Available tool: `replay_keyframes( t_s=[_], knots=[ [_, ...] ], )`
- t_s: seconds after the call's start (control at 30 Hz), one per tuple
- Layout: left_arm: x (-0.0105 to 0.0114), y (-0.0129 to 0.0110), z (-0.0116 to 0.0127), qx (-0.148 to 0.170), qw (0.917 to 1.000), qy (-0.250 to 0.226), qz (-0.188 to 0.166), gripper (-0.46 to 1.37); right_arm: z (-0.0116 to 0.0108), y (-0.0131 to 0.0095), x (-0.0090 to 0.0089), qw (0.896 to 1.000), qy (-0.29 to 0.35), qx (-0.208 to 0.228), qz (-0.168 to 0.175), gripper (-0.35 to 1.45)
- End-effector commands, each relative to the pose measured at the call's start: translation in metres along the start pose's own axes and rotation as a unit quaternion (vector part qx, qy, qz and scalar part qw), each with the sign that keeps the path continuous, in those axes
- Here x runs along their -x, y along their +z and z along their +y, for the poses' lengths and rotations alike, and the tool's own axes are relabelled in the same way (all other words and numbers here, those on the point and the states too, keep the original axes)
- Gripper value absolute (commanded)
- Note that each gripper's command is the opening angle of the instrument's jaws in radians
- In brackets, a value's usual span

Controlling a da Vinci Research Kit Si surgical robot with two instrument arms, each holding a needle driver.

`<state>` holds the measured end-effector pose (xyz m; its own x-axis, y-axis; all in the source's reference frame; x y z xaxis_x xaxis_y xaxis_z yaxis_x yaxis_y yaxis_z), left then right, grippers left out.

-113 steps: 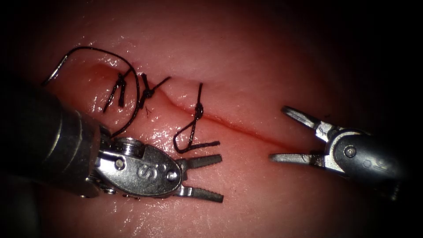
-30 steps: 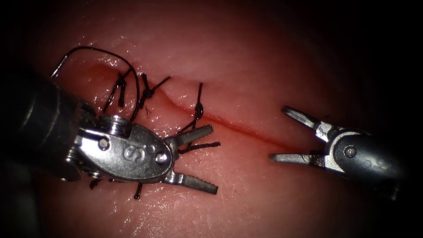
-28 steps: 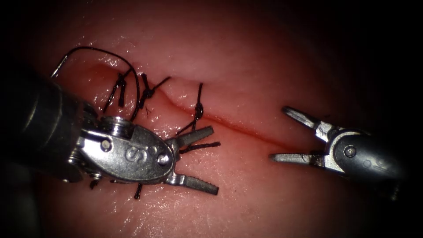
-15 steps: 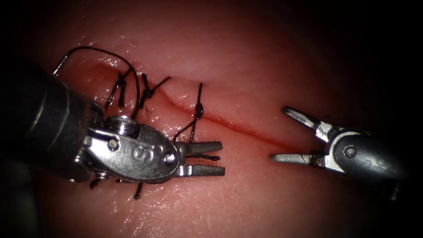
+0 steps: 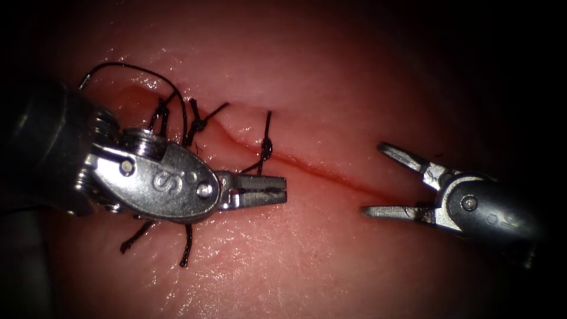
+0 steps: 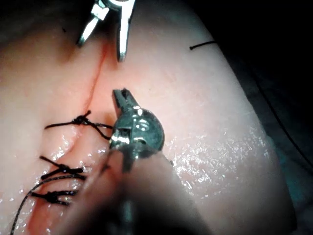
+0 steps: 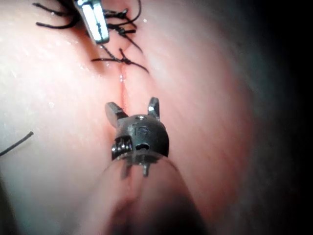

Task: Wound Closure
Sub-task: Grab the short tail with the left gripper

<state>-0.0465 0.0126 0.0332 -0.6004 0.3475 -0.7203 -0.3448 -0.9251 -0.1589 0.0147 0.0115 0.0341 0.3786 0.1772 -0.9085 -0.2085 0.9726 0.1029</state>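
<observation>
The tissue (image 5: 331, 266) carries a cut (image 5: 336, 179) running from upper left to lower right, with three knotted stitches at its left end. My left tool (image 5: 282, 190) lies just left of the cut, jaws shut on the thread tail of the rightmost knot (image 5: 267, 146). The left wrist view shows the same grip, left tool (image 6: 121, 96) beside that knot (image 6: 81, 119). My right tool (image 5: 372, 178) hovers over the unstitched right part of the cut, jaws open and holding nothing; in its own view the right tool (image 7: 132, 105) straddles the cut (image 7: 121, 90).
A thin dark strand (image 5: 127, 65) arcs over the upper-left tissue and passes behind the left shaft. Two cut thread ends (image 5: 186, 251) stick out below the left tool. The older stitches (image 5: 198, 124) sit close above it. Red fluid wets the cut line.
The left tool moved up onto the rightmost stitch's tail, its jaws went from open to shut on that thread, then it drew back slightly left. The right tool stayed still.
</observation>
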Motion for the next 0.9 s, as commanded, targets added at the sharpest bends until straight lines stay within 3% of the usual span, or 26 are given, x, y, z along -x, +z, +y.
replay_keyframes(
  t_s=[0.03, 0.53, 0.9],
  knots=[
    [0.0000, 0.0000, 0.0002, 0.008, 1.0000, 0.002, 0.005, -0.35, -0.0002, 0.0002, 0.0000, 1.000, -0.001, -0.010, 0.011, 0.86],
    [-0.0011, -0.0009, 0.0014, 0.032, 0.9982, 0.048, 0.019, -0.35, -0.0020, 0.0045, -0.0007, 0.998, -0.016, -0.026, 0.056, 1.31],
    [-0.0018, -0.0010, 0.0020, 0.039, 0.9976, 0.053, 0.023, -0.35, -0.0034, 0.0085, -0.0020, 0.997, -0.019, -0.019, 0.069, 1.32]
  ],
)
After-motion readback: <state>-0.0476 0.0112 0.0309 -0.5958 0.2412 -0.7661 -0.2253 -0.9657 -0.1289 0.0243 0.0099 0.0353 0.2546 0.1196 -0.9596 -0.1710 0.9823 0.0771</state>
